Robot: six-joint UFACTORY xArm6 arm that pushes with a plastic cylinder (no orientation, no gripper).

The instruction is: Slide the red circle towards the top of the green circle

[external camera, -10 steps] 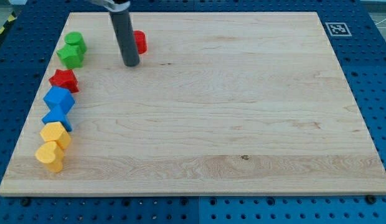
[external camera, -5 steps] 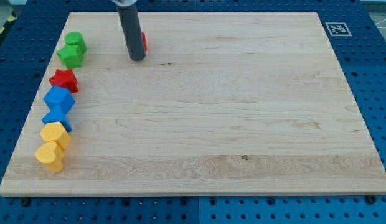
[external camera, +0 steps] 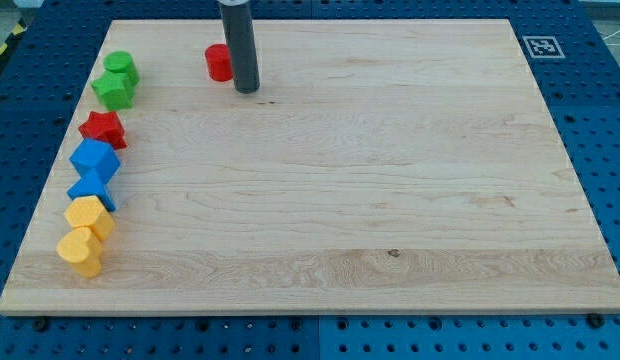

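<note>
The red circle (external camera: 219, 62) lies near the board's top edge, left of centre. My tip (external camera: 247, 89) stands just to its right and slightly below, close against its right side. The green circle (external camera: 121, 68) sits at the view's upper left, roughly level with the red circle and well to its left. A green star-like block (external camera: 114, 91) touches the green circle from below.
Down the board's left edge run a red star (external camera: 103, 129), two blue blocks (external camera: 95, 159) (external camera: 91, 188), a yellow block (external camera: 90, 215) and a yellow heart (external camera: 81, 250). A fiducial tag (external camera: 540, 46) sits off the board's top right corner.
My tip has moved from the left of the red circle, past its front, to its right side. The red circle has shifted slightly left.
</note>
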